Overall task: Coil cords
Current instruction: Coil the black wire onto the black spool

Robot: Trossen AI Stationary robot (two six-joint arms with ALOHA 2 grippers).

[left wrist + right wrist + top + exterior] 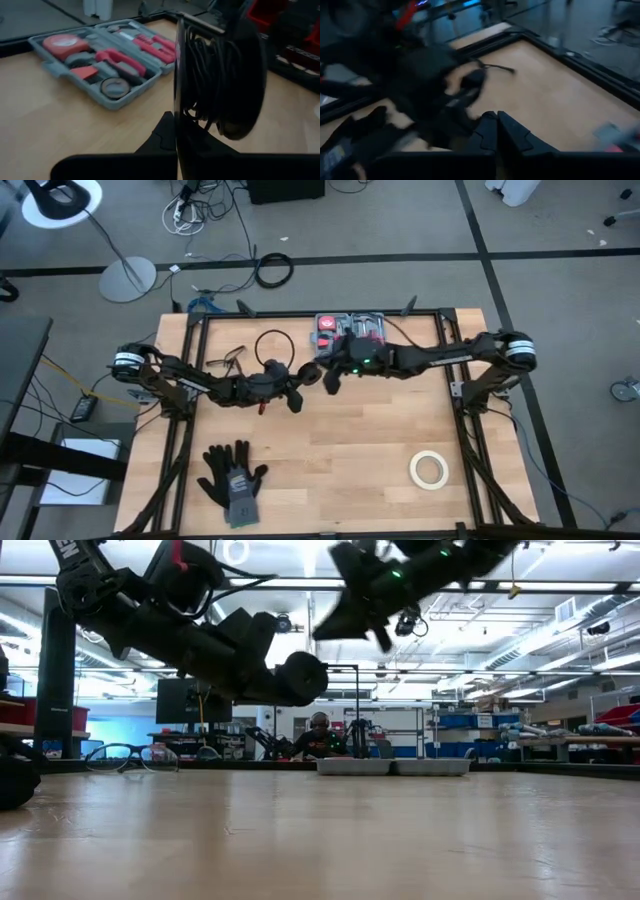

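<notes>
The thin black wire cord (210,75) was found bundled in the closed left gripper (295,398), mid-frame; the right gripper (330,380) was shut, empty

Cord (205,75): thin black wire, wound in a loose coil, held upright in the centre-right of the left wrist view, raised clear of the table.
</notes>
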